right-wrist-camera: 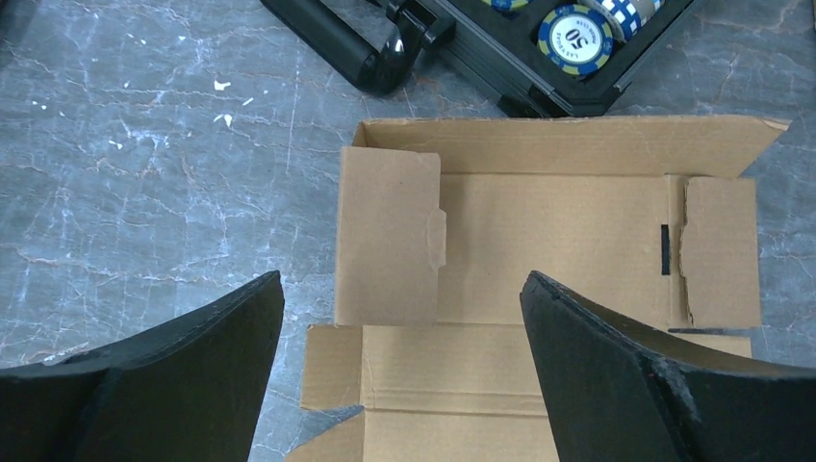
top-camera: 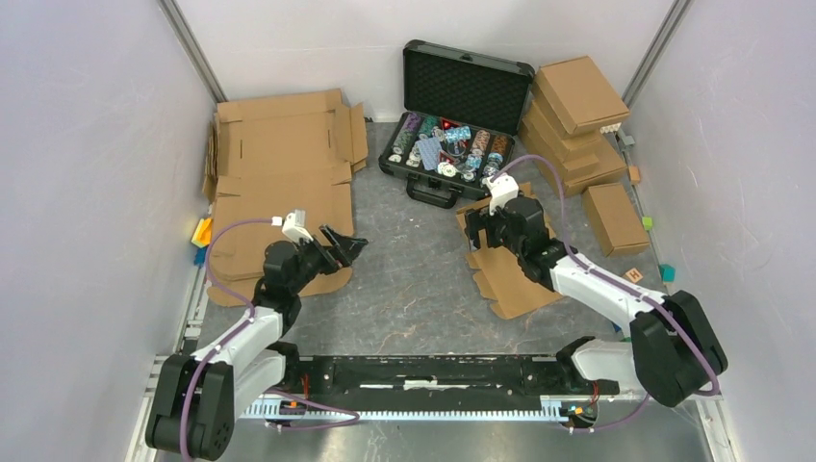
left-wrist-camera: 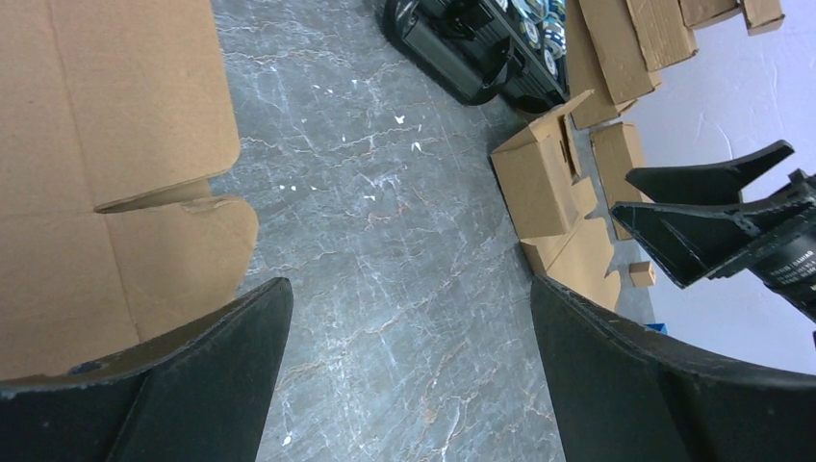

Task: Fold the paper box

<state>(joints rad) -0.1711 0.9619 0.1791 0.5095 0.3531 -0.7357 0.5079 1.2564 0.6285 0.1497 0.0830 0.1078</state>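
The paper box (top-camera: 510,274) lies unfolded and mostly flat on the grey table, right of centre, in front of the black case. In the right wrist view the paper box (right-wrist-camera: 548,241) shows its back wall raised and two side flaps folded inward. My right gripper (top-camera: 484,234) hovers over its back half, open, with nothing between the jaws (right-wrist-camera: 402,279). My left gripper (top-camera: 348,241) is open and empty above bare table (left-wrist-camera: 412,281), at the edge of a large cardboard sheet. The left wrist view shows the paper box (left-wrist-camera: 544,178) well apart from it.
An open black case (top-camera: 452,154) of poker chips stands just behind the box. Large cardboard sheets (top-camera: 279,183) cover the left side. Folded boxes (top-camera: 577,106) are stacked at the back right, with another small box (top-camera: 614,217) nearby. Small coloured blocks (top-camera: 202,231) lie by the walls.
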